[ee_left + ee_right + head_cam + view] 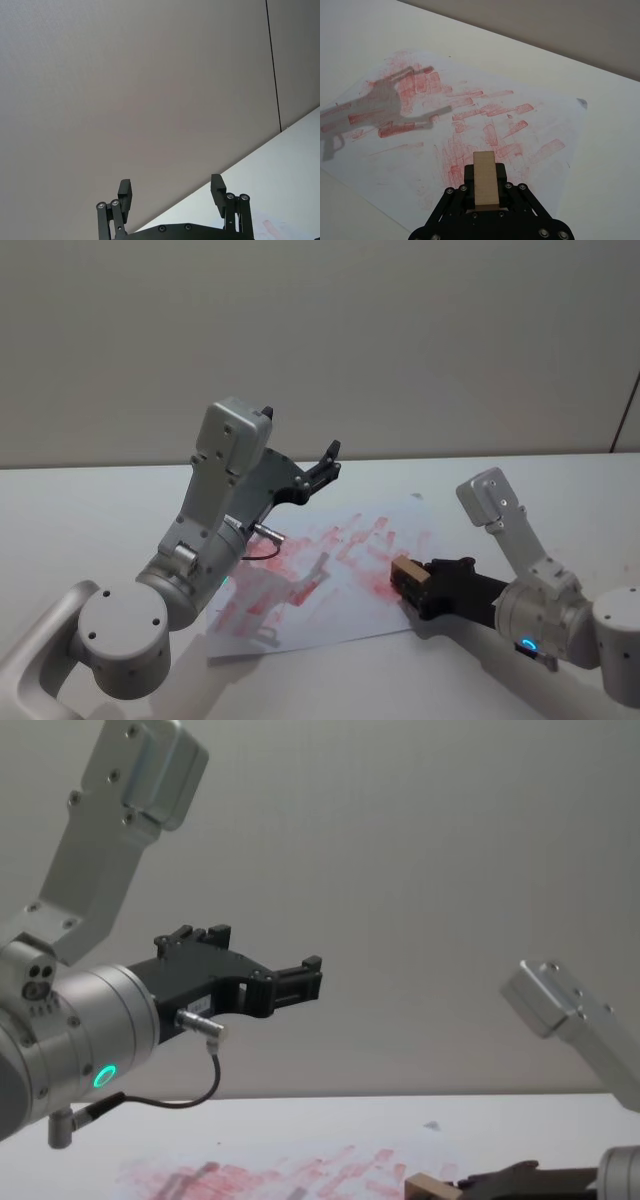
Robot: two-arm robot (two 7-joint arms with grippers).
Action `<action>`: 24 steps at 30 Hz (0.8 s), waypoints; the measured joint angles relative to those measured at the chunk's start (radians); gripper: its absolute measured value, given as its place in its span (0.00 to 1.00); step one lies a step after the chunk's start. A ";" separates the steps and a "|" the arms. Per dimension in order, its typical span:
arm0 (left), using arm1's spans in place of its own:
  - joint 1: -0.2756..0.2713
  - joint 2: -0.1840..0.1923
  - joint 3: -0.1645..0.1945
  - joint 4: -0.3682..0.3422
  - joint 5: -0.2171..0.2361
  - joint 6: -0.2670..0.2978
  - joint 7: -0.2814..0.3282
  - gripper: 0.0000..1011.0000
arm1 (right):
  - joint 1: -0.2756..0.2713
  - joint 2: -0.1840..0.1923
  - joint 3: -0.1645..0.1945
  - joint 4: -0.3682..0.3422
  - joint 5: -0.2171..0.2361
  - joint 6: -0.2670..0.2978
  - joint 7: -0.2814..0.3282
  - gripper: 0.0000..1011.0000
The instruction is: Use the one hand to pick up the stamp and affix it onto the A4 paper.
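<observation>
Pale tan wood face, dark body: stamp [485, 180], clamped between fingers of right gripper [485, 174]. Long axis in line with gripper's reach, pointing toward sheet's middle. Position: low over near right part of A4 paper [420, 150], among red prints; contact with sheet not discernible. Coming move, judged: lift up, sheet directly below. Left gripper [325, 465]: high above paper, fingers spread, empty, idle.

White paper [345, 600], centre frame, bears red and pink rectangular prints and smudges; stamp [406, 569] shows pale tan face, dark body; left gripper [328, 462] and right gripper [415, 586] black; table [100, 500] white.
</observation>
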 joint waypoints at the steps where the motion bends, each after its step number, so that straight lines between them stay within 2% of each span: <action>1: 0.000 0.000 0.000 0.000 0.000 0.000 0.000 0.99 | 0.000 0.000 -0.001 -0.001 0.000 -0.003 -0.001 0.22; 11: 0.000 0.000 0.000 0.000 0.000 0.000 0.000 0.99 | -0.003 0.002 0.009 -0.065 0.049 -0.065 -0.043 0.22; 17: 0.000 0.000 0.000 0.000 0.000 0.000 0.000 0.99 | -0.023 0.018 0.030 -0.141 0.098 -0.093 -0.100 0.22; 24: 0.000 0.000 0.000 0.000 0.000 0.000 0.000 0.99 | -0.069 0.051 0.057 -0.230 0.154 -0.099 -0.180 0.22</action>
